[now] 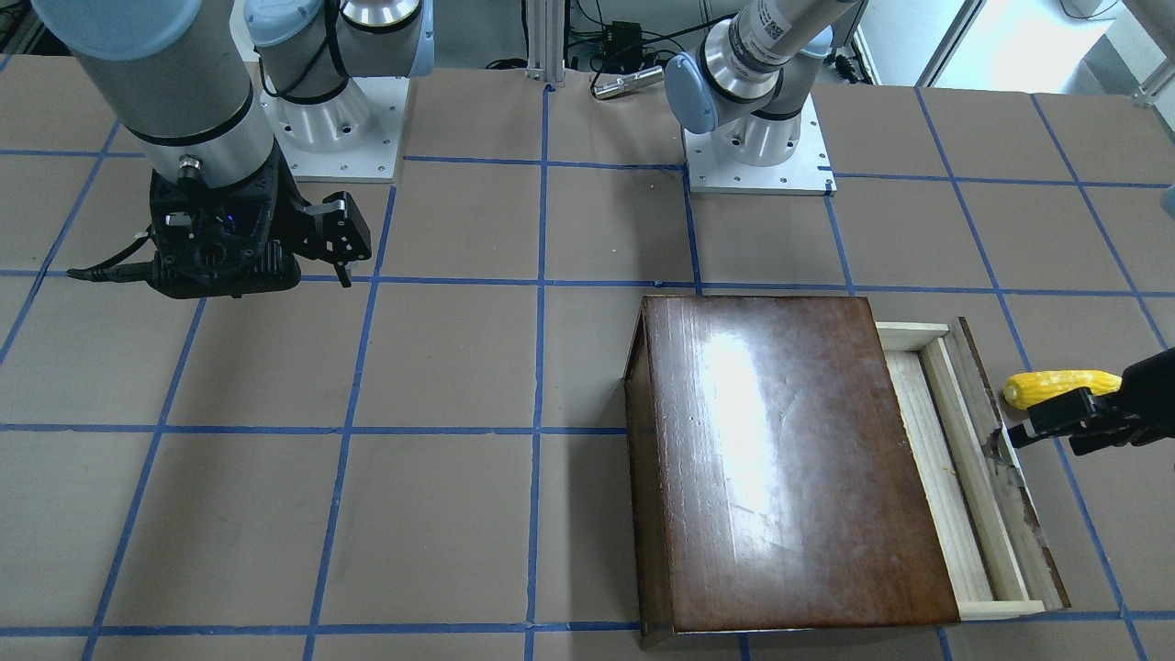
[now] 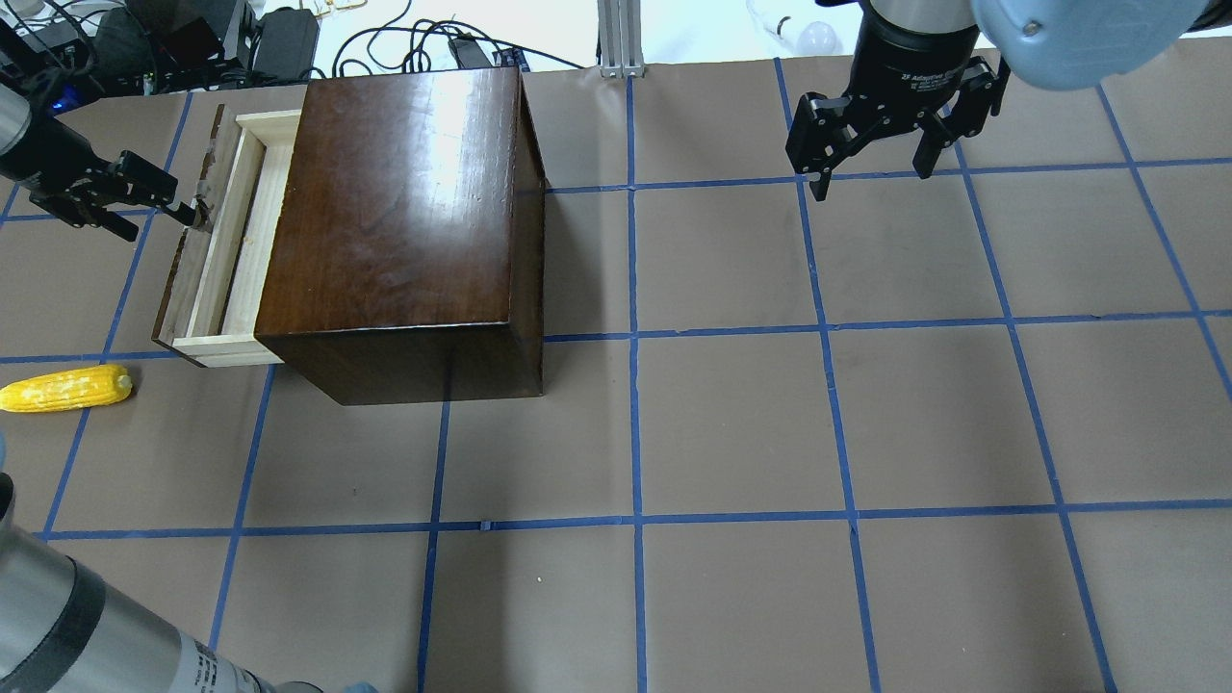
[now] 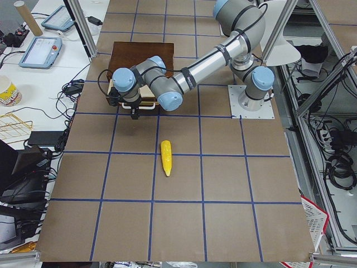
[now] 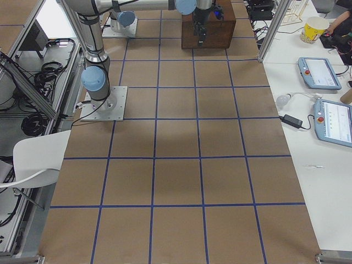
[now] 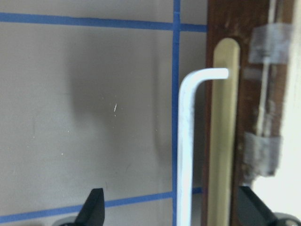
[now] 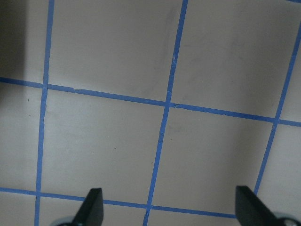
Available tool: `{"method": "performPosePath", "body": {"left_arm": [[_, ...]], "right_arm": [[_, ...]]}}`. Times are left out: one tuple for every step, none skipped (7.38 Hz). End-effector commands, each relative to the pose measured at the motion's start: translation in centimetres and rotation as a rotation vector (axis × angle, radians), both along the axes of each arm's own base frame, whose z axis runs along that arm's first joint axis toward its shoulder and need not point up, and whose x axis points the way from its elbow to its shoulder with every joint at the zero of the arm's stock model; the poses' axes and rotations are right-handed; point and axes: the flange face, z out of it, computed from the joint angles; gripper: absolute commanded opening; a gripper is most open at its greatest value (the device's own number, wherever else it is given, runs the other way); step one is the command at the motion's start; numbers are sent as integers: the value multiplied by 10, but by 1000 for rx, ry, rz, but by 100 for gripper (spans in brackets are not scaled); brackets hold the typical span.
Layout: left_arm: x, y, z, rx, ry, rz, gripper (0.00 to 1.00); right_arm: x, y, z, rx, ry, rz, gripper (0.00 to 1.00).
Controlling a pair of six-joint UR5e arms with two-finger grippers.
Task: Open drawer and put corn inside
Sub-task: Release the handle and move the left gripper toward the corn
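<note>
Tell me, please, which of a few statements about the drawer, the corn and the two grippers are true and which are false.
1. The drawer is partly pulled out of the box. True.
2. The corn lies inside the drawer. False: it lies on the table, outside the drawer.
3. The right gripper holds the corn. False: it is open and empty, above bare table.
4. The left gripper is open at the drawer's front. True.
</note>
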Motion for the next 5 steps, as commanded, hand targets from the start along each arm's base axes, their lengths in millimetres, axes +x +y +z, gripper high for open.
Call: {"method": "performPosePath", "body": {"left_arm": [[-10,29,50,27,-83,-70,100],[1,39,51,50,-129,-115,100],[5,46,44,77,-145,-187,100],[9,52,39,116,-186,-241,100],[18,59,32,131,-178,-262,100]], "right_arm": [[0,0,0,1,0,1,100],[0,0,0,1,0,0,100],[0,0,0,-1,0,1,100],[0,0,0,-1,0,0,100],[0,0,0,1,0,1,100]]}}
